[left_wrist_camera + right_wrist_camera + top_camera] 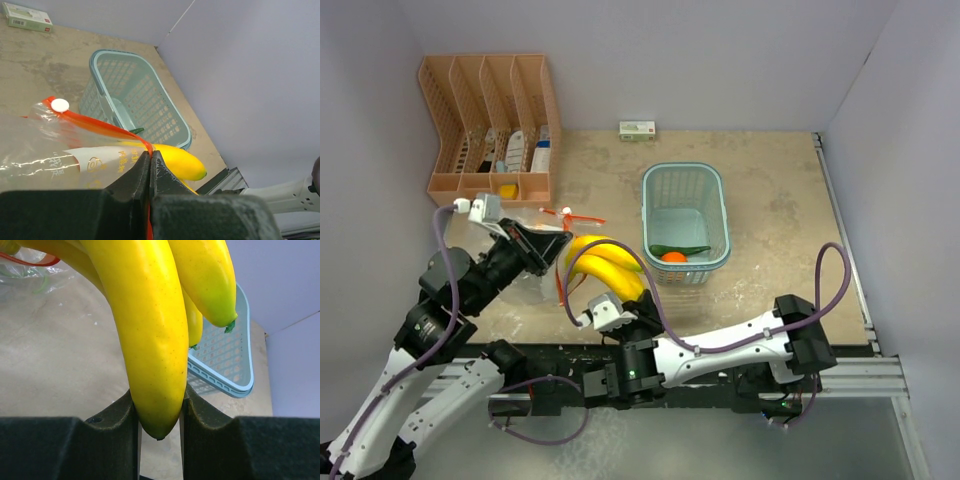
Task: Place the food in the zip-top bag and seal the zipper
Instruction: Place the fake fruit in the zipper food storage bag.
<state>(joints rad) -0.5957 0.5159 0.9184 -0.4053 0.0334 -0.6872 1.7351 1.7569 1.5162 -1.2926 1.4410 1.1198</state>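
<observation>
The yellow bananas [150, 330] hang over the counter [770, 230] between the zip-top bag [45, 155] and the blue basket [682, 168], one clamped in the right tool [159, 412]. The left tool [150, 162] is pinched shut on the bag's red zipper edge [95, 125]. An orange fruit [673, 257] and green vegetable [682, 249] lie in the basket.

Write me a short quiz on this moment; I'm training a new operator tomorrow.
1. True or false: the right gripper is clamped on the bananas.
2. What does the left gripper pinch? A) nothing B) the edge of the zip-top bag C) the bananas
3. Fill in: the orange fruit lies in the ____.
Key: 1 true; 2 B; 3 light blue basket.
</observation>
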